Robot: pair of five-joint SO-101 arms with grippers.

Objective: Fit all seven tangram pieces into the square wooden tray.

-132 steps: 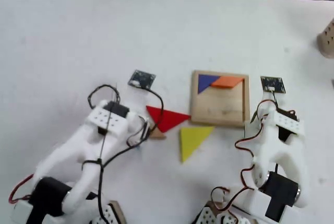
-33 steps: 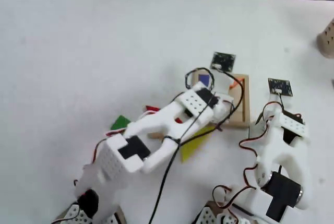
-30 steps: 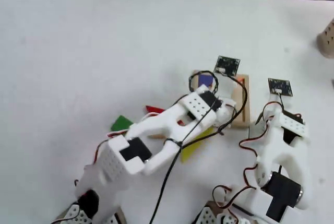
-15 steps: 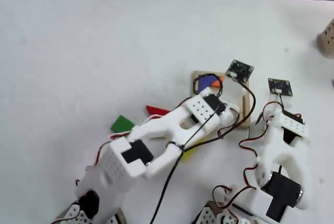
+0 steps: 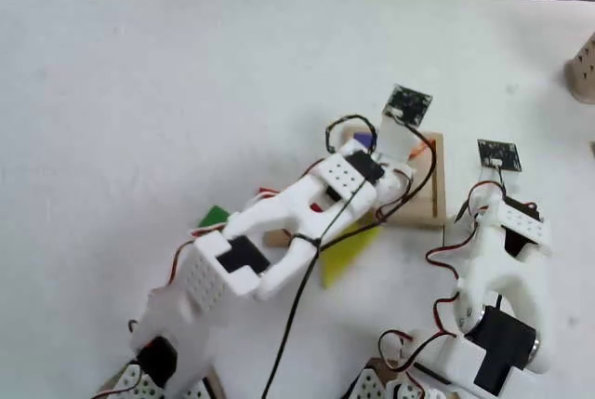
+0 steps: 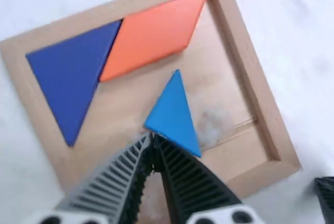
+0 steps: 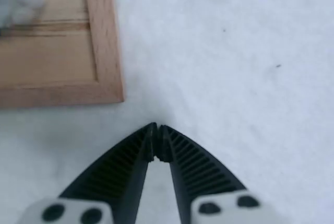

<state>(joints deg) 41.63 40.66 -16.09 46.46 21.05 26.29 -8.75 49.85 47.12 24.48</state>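
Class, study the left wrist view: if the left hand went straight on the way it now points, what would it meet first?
Most likely the light blue triangle lying in the wooden tray, just ahead of the left hand. How high the hand sits above it is unclear.

From a fixed high camera we look down over the table. Our left wrist camera faces down, close above the tray; our right wrist camera, low over the table, shares one tray corner.
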